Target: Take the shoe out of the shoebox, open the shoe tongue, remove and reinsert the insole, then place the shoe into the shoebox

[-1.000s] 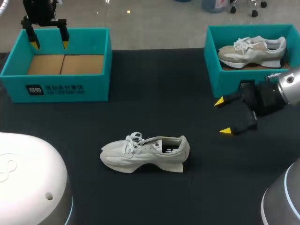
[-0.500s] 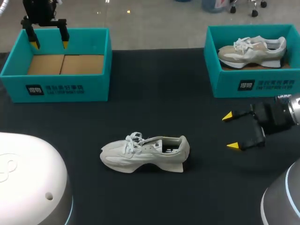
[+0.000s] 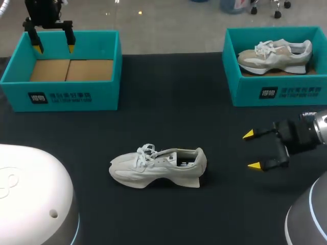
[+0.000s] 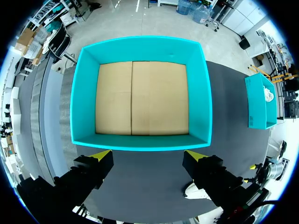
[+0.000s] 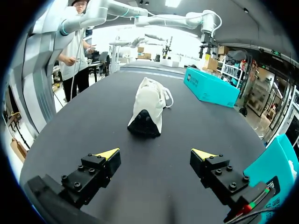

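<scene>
The right gripper (image 3: 251, 150) is spread wide and grips nothing. Its tips point at the shoe (image 3: 158, 167), which stands on its sole on the table (image 3: 168, 117), well apart at the gripper's nine o'clock. The right arm enters slanting downward from three o'clock. The left gripper (image 3: 54, 49) is also spread with nothing in it, and hangs fingers-down over the shoebox (image 3: 61, 97) at ten o'clock.

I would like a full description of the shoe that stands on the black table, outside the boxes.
The shoe is a pale off-white sneaker, apparently of fabric, with loose white laces and a thick light sole that rises at the heel. Its opening shows a dark inside. It stands upright on its sole on the black table, toe toward the robot's left, heel toward the open right gripper, which points at it from well apart. Only the table touches it.
</scene>
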`<move>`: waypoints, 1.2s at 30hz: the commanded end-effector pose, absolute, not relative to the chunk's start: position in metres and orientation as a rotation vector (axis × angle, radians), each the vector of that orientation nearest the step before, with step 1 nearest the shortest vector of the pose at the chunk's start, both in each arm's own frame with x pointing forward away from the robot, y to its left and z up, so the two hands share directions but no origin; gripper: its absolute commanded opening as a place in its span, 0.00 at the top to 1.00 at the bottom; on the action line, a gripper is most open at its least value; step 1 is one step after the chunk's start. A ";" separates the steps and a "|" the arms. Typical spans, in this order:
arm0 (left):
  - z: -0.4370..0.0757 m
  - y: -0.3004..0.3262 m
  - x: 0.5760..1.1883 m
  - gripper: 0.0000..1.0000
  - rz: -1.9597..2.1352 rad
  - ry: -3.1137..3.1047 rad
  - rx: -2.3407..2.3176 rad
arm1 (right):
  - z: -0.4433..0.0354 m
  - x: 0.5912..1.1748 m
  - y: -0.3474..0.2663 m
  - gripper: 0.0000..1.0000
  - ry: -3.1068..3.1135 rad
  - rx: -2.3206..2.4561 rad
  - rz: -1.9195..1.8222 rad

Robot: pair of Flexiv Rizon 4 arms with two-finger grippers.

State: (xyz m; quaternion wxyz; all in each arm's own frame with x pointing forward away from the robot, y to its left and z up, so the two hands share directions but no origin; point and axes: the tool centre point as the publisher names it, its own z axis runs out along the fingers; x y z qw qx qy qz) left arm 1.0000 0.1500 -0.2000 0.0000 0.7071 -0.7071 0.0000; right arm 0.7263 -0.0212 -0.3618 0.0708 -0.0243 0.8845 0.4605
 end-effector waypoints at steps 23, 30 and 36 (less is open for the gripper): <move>-0.200 0.150 1.000 0.00 0.000 -2.222 2.221 | -0.362 0.726 -0.021 0.00 2.661 -0.073 1.380; -0.200 0.150 1.000 0.00 0.000 -2.222 2.221 | -0.363 0.723 -0.010 0.00 2.658 -0.047 1.356; -0.200 0.150 1.000 0.00 0.000 -2.222 2.221 | -0.364 0.717 0.016 0.00 2.631 -0.001 1.310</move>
